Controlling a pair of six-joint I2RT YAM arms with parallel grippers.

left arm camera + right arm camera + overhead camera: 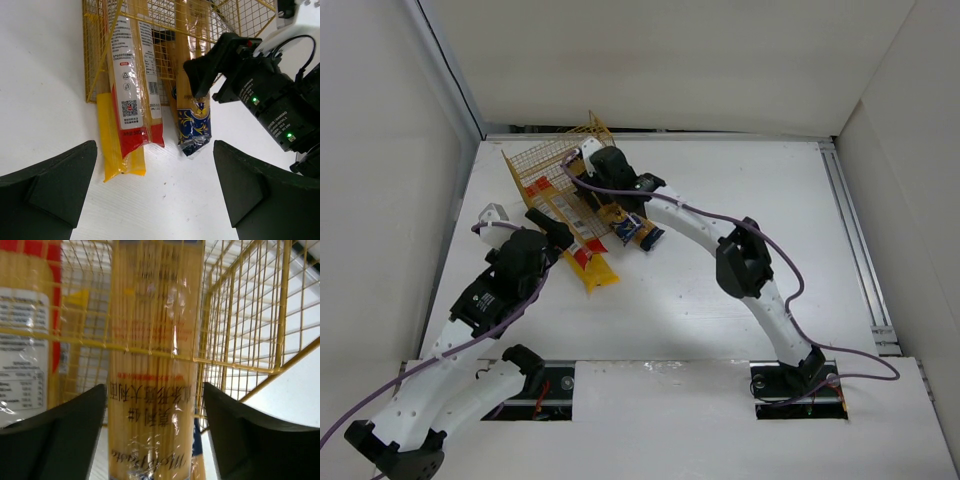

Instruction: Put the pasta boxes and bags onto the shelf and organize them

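The yellow wire shelf [535,165] lies at the back left, its open end towards me. The plain yellow bag [120,150] and the red-edged clear bag [132,90] overlap, the clear one on top, half inside the shelf [95,60]. Two orange-yellow packs with dark blue ends [192,120] lie to their right. My right gripper [605,205] is open and straddles one orange-yellow pack [155,365] at the shelf's mouth [240,315], with a narrow gap on the right side. My left gripper [552,238] is open and empty over bare table [160,200], just short of the bag ends.
White walls close in the table on the left, back and right. The right arm [270,100] fills the right of the left wrist view, close beside the blue-ended packs. Bare white table [770,220] extends to the right of the packs.
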